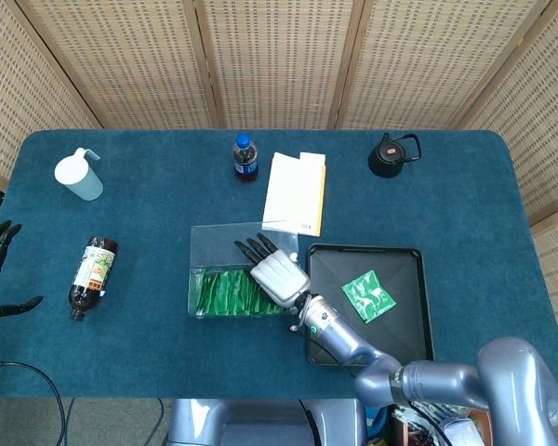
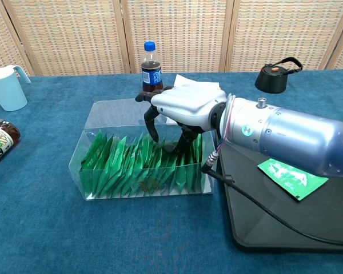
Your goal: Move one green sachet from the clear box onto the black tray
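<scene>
Green sachets (image 2: 138, 165) stand upright, edge-on, rowed along clear box (image 2: 103, 117).

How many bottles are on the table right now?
2: a blue-capped cola bottle standing at the table's far side, and a brown bottle lying at its left. None seem hidden.

From the head we look steeply down on the whole table (image 1: 149, 223), far enough off to catch the screen (image 1: 279, 60) behind it. From the chest we sit low and close, facing across the tabletop toward that same screen. Both views share the clear box (image 1: 242, 283) (image 2: 143, 151), tray (image 1: 405, 321) (image 2: 286, 222) and right hand (image 1: 277, 277) (image 2: 180, 111).
</scene>
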`<action>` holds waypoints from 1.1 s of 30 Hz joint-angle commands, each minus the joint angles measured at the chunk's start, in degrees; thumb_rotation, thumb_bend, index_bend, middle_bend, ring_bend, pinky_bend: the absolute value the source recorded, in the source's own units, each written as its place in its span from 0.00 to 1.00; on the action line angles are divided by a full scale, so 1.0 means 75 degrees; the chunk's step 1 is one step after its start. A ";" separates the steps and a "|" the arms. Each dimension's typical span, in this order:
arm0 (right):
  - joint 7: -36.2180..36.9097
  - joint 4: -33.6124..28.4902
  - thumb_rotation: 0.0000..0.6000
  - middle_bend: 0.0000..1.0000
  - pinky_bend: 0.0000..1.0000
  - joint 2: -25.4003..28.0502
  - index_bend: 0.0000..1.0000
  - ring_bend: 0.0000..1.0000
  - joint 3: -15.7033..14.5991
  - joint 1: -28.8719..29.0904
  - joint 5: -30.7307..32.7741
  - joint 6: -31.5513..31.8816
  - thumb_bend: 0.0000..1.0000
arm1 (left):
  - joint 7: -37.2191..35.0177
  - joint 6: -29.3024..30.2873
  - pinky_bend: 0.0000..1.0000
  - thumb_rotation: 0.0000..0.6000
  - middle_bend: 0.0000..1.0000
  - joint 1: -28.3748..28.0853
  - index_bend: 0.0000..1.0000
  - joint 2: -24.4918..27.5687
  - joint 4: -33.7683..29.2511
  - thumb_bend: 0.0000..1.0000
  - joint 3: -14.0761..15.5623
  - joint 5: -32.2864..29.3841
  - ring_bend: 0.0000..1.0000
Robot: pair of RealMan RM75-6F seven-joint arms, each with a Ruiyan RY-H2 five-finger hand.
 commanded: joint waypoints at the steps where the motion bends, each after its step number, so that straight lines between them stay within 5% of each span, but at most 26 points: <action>1: -0.0029 0.0049 1.00 0.06 0.00 -0.0043 0.53 0.00 0.0015 -0.0026 -0.0032 0.0053 0.54 | 0.0004 -0.0006 0.00 1.00 0.00 -0.0004 0.00 0.0000 -0.0001 0.10 0.0000 -0.0002 0.00; 33: -0.0103 0.0285 1.00 0.08 0.02 -0.0274 0.58 0.00 0.0141 -0.0241 -0.0174 0.0296 0.56 | -0.0025 -0.0052 0.00 1.00 0.00 -0.0024 0.00 0.0010 0.0007 0.10 0.0000 -0.0029 0.00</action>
